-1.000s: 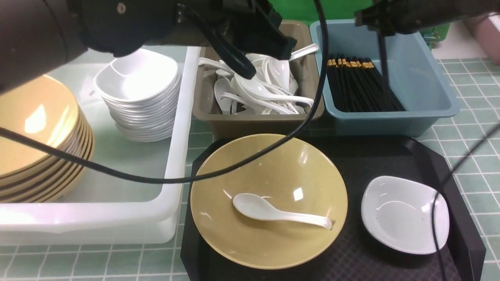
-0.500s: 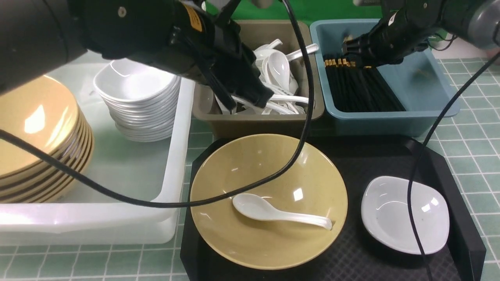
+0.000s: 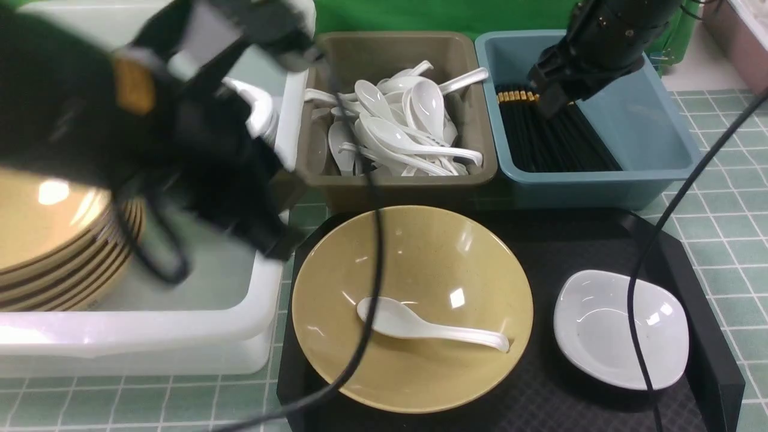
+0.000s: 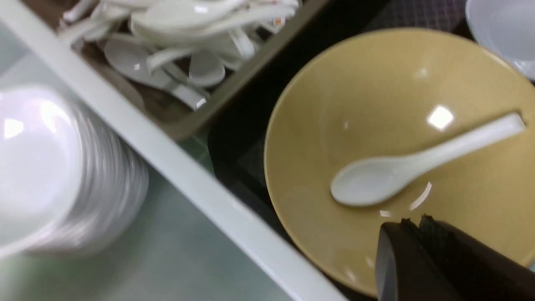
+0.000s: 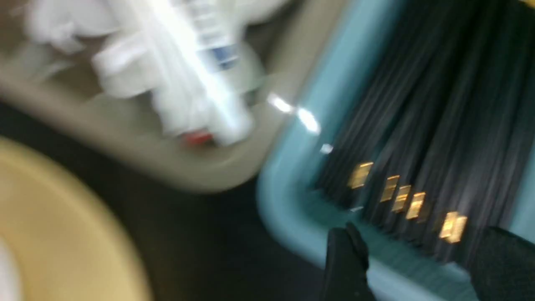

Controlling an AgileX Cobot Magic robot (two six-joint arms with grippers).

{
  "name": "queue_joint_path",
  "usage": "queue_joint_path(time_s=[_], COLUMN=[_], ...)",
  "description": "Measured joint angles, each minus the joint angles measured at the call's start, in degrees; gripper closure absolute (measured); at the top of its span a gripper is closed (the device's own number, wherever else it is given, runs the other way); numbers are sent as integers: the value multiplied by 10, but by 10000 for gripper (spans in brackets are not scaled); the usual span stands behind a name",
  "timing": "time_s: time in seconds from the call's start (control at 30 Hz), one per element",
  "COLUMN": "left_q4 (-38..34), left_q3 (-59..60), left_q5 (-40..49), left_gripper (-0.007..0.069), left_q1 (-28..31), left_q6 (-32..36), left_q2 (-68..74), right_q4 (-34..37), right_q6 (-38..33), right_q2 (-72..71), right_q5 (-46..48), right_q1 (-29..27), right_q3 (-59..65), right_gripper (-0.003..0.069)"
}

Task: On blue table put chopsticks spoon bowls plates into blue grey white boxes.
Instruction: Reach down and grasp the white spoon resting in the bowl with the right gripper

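A white spoon [image 3: 420,324] lies in the big yellow bowl [image 3: 420,252] on the black tray [image 3: 570,240], beside a small white dish [image 3: 618,330]. My left gripper [image 3: 279,243], blurred, hangs at the bowl's left rim by the white box [image 3: 150,336]. In the left wrist view it [image 4: 413,221] is shut and empty, just short of the spoon [image 4: 401,171]. My right gripper [image 3: 549,105] hovers over the black chopsticks [image 3: 552,138] in the blue box [image 3: 648,120]. In the right wrist view it [image 5: 422,246] stands open with nothing between its fingers.
The grey box [image 3: 396,183] holds a pile of white spoons [image 3: 402,132]. Stacked yellow plates [image 3: 54,228] sit in the white box, and its stack of white bowls [image 3: 261,117] is mostly hidden by my left arm. Cables cross over the tray.
My left arm has swung from above the grey box down to the yellow bowl's left rim. My right gripper has opened over the blue box, and the chopstick that hung from it is gone from it.
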Motion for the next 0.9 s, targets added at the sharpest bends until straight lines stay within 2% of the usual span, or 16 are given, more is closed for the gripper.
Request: queue_joint_path(time_s=[0.23,0.5,0.67,0.9], left_q4=[-3,-37,-41,-41], left_q3=[141,224,234,234], left_q5=[-37,-132,-151,-171], left_gripper=[622,622,622,622], left_q1=[0,0,0,0], left_q6=[-25,-26,-25,-19], left_q2=[-120,-156,-156,-156], right_q4=[4,4,5,3], right_q6=[-69,-159,-185,-191], right_q2=[-101,-102,-67,-8], right_q5=[5,4,1,-18], right_q1=[107,208,242,253], right_q3=[128,234,254,255], right_gripper=[223,223,223,223])
